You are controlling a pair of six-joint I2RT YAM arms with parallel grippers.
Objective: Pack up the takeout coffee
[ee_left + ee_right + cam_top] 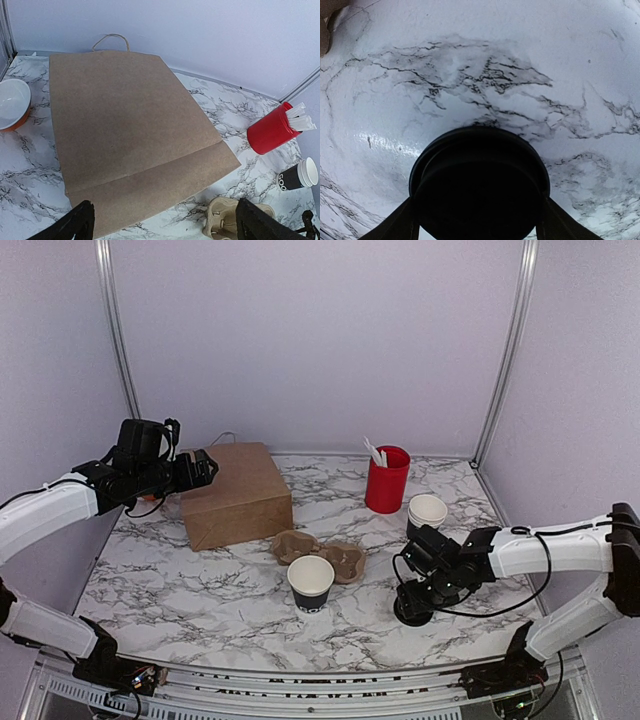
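The cup (311, 583) stands lidless at lower centre of the bench (200, 580). Its lid (479, 185) lies lower right between the right end effector's (414, 607) fingers, grip unclear. Likely step: lid pickup; next, seat it squarely. Left end effector (167, 227) hangs open.

The left arm (45, 512) and the right arm (555, 550) are built alike: long, rounded links in a smooth white shell, joined by chunky black motor housings at elbow and wrist. Each grows out of a black base block (112, 670) where small copper-orange parts and bits of wiring show. Thin black cables run loose beside the white links: a short loop (152, 508) by the left wrist, and a longer one (548, 565) along the right forearm. The left pincer (203, 468) and the right pincer (415, 606) are matt black throughout, each ending in two flat, tapering black fingers (75, 226). No lettering or markings can be made out.
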